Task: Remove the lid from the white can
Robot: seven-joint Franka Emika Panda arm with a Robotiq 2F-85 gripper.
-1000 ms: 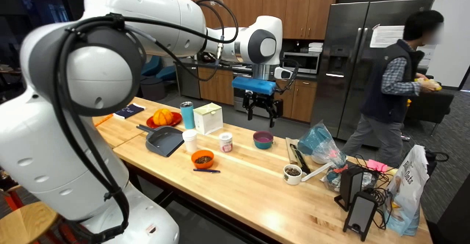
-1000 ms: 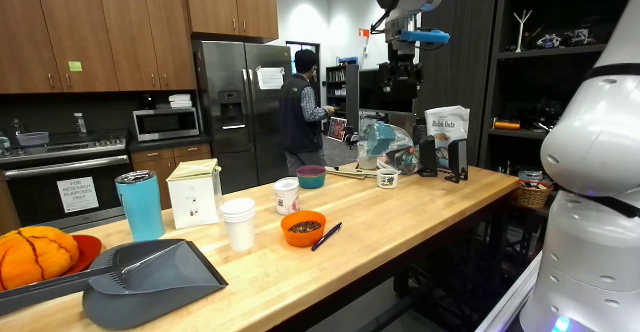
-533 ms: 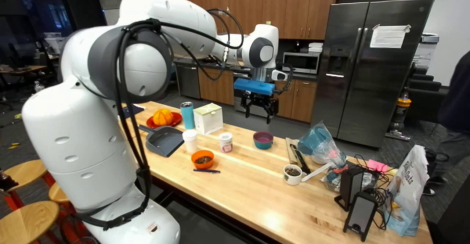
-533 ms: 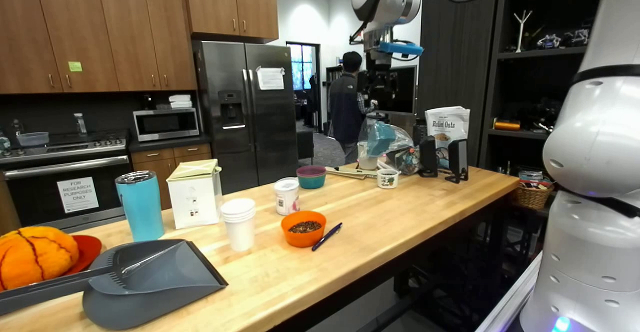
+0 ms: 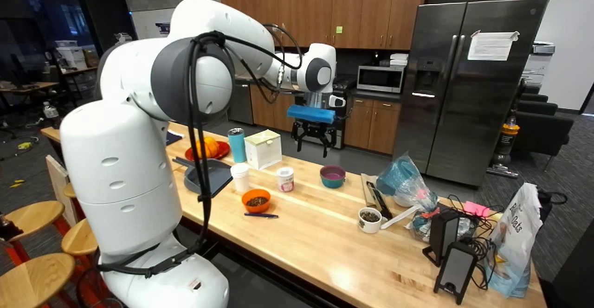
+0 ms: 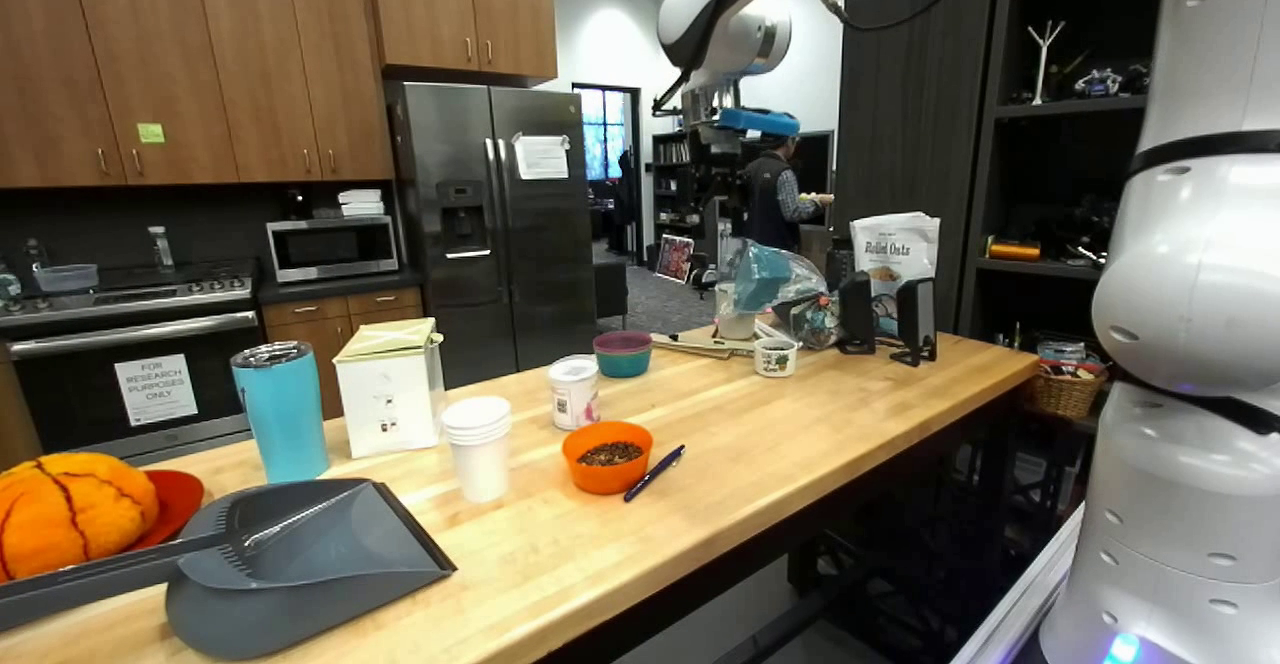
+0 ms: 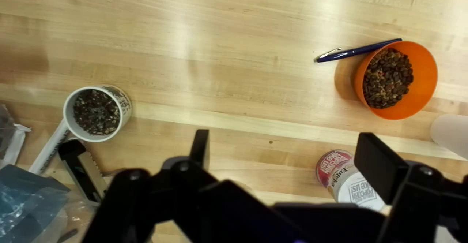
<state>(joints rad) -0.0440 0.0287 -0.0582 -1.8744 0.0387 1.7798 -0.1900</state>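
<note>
Moved since the earlier frame: arm (image 5: 171,80) and gripper (image 5: 312,151), both carried leftward in both exterior views, toward the can (image 5: 285,179); can itself unshifted.

Gripper: one; fingers (image 7: 380,168) spread wide, pointing down, nothing held. Position: well above the table (image 5: 315,238), apart from everything on it.

Can: white, printed, upright on the table, long axis vertical. Neighbours: stacked cups (image 6: 478,454) on one side, purple-and-teal bowl (image 6: 622,362) on the other, orange bowl (image 6: 606,480) near. Lid (image 6: 573,368): white, seemingly on.

Governing relation: can below the gripper and off to one side, not centred under it. In the wrist view it shows by the finger at the right; that finger and the gripper's body hide part of it.

Judged stage: approach, lid untouched. Judged need: more travel toward that same side, then a straight descent, since an upright can invites a grasp from above, fingers across the lid's rim. Judged risk: coming down off-centre, one finger striking the lid and tipping the can.
</note>
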